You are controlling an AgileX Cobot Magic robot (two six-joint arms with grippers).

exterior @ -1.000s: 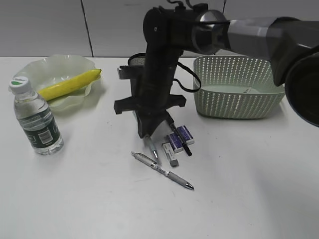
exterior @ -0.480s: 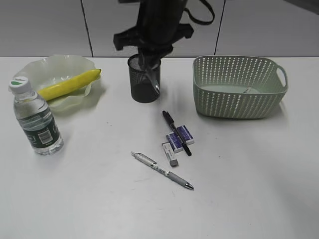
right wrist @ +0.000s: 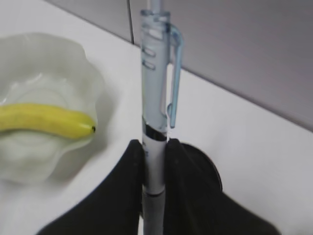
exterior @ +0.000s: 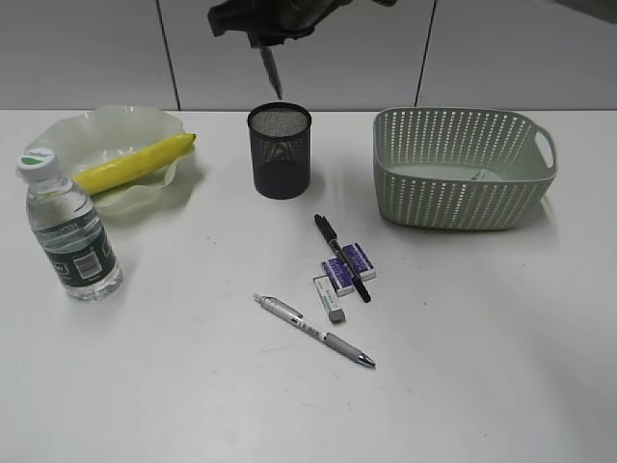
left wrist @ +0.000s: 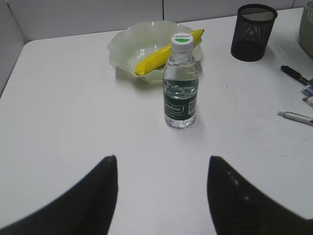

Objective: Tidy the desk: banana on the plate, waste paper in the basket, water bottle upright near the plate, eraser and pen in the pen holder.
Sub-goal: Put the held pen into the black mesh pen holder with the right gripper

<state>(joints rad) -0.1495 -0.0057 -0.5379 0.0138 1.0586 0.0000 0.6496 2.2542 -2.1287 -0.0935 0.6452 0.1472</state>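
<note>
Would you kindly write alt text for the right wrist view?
Two dark fingers pinch a translucent clip pen upright, above the black pen holder on the white desk. At left, a banana lies on a ruffled pale-green plate.

Bright even overhead light, soft short shadows, right wrist view's close pen [right wrist: 155, 112] blurred, exterior sharp

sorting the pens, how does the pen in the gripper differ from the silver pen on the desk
The held pen hangs upright, clamped in the right gripper above the pen holder; the silver pen lies flat on the desk, untouched. The held pen has a clear bluish barrel and clip; the silver pen looks grey and opaque. Both are slim, clip-style pens outside the holder.
</note>
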